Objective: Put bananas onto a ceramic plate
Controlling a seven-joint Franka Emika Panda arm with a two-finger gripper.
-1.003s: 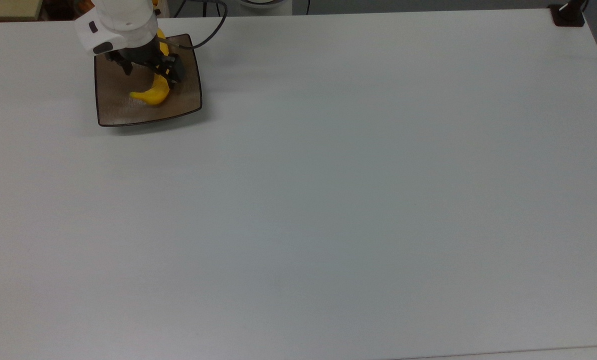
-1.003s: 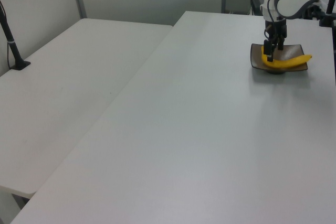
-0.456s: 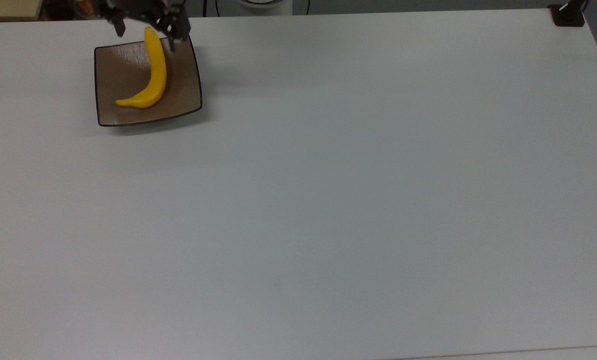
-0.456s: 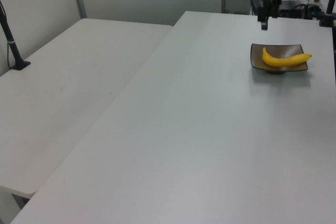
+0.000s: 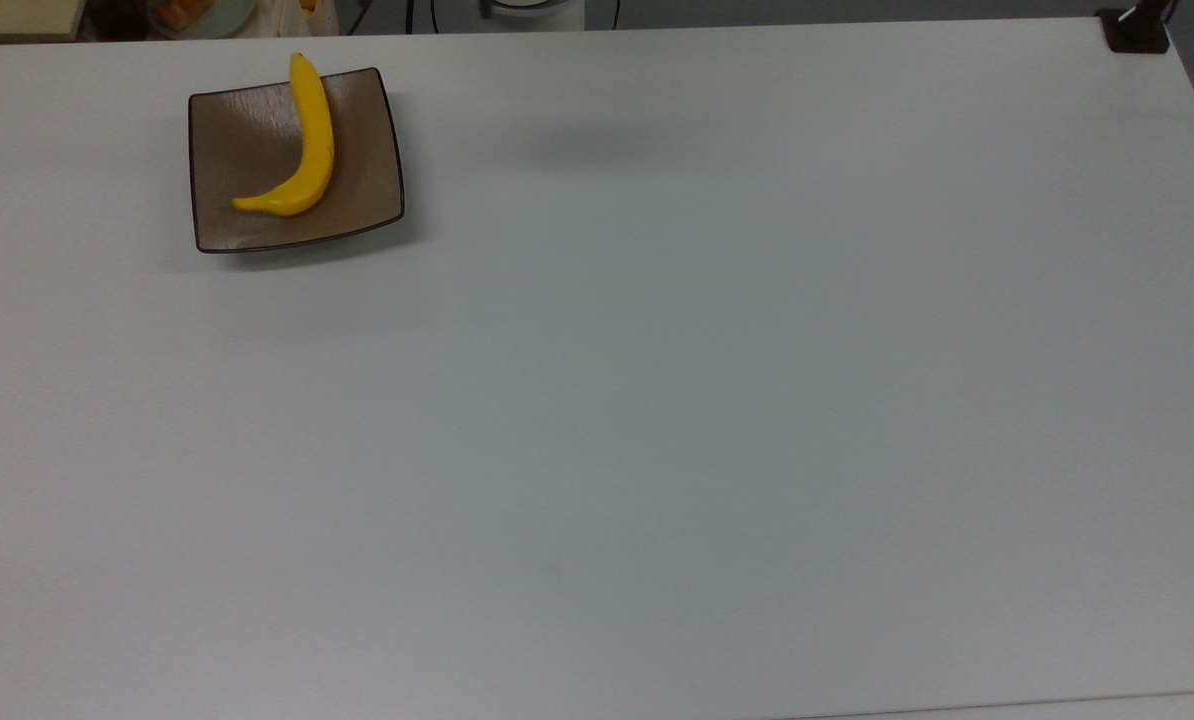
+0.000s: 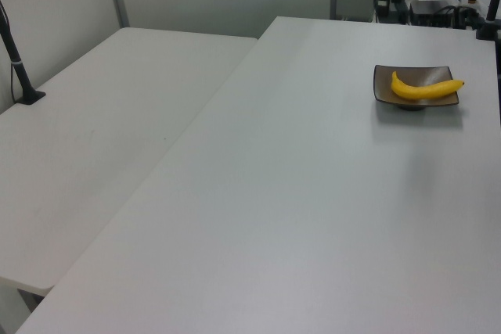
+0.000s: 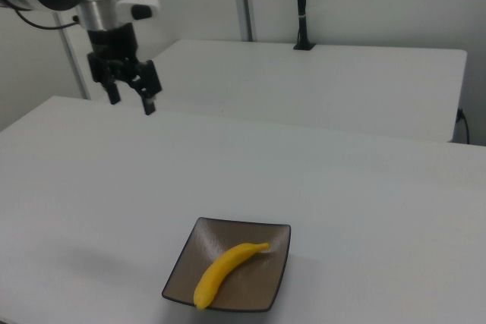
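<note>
In the right view, nearest the camera, the banana [image 7: 225, 268] is lying diagonally on the ceramic plate [image 7: 262, 296], its long axis running from 7 o'clock to 1 o'clock, the thin stem end pointing up toward 1 o'clock and the blunt end reaching the plate's near rim. In the top view the banana [image 5: 302, 150] is curving from 7 o'clock to 12 o'clock on the ceramic plate [image 5: 237, 130], its tip jutting just over the far rim. That overhang is the likely trouble: a knock to the counter [image 5: 657, 400] or a sweep of the arm could be rolling the smooth fruit off the upturned edge. Farther back in the right view, the gripper [image 7: 130, 90] is hanging high above the counter at 10 o'clock, well apart from the plate, its fingers [image 7: 149, 101] spread wide and holding nothing
</note>
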